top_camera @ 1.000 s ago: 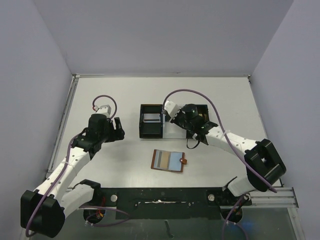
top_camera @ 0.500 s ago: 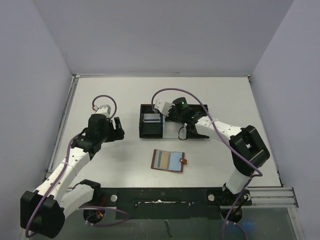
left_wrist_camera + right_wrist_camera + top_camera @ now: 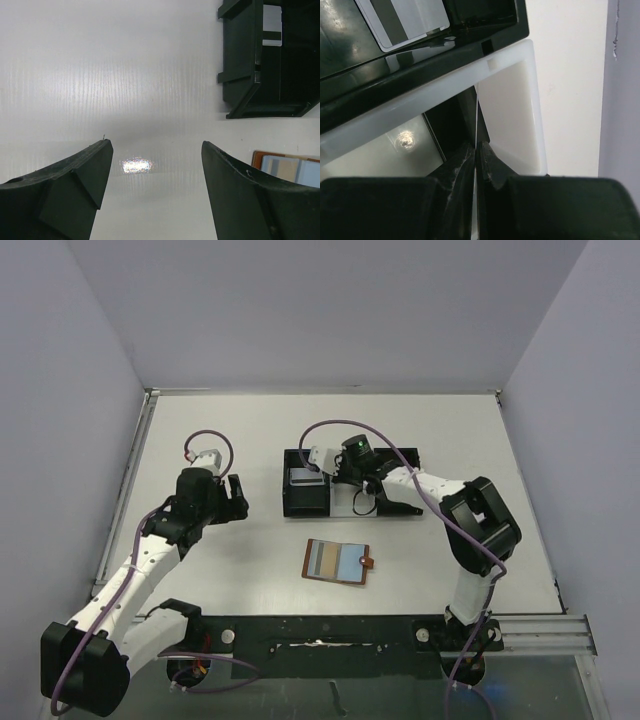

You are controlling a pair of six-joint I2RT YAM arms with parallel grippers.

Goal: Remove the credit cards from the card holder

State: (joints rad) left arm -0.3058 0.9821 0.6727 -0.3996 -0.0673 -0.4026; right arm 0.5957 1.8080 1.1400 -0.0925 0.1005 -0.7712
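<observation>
Nearest me, the card holder (image 3: 338, 563) lies open on the worktop between the arms. The left gripper (image 3: 156, 145) hangs spread, empty. The right gripper (image 3: 477, 150) pinches a card (image 3: 476, 117) edge-on over the tray (image 3: 535, 115) — the drop-off step, I judge — next, lower and release.

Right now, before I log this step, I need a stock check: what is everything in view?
table: one, white, under everything
tray: one, black with a white middle compartment, far centre of table
card holder: one, brown with blue-grey pockets, lying open nearer than the tray
loose card: one, pale with dark stripe, flat in the tray's left black compartment
held card: one, edge-on so colour unclear, above the white compartment
left gripper: one, black, open over bare table left of the tray
right gripper: one, black, shut on the held card
</observation>
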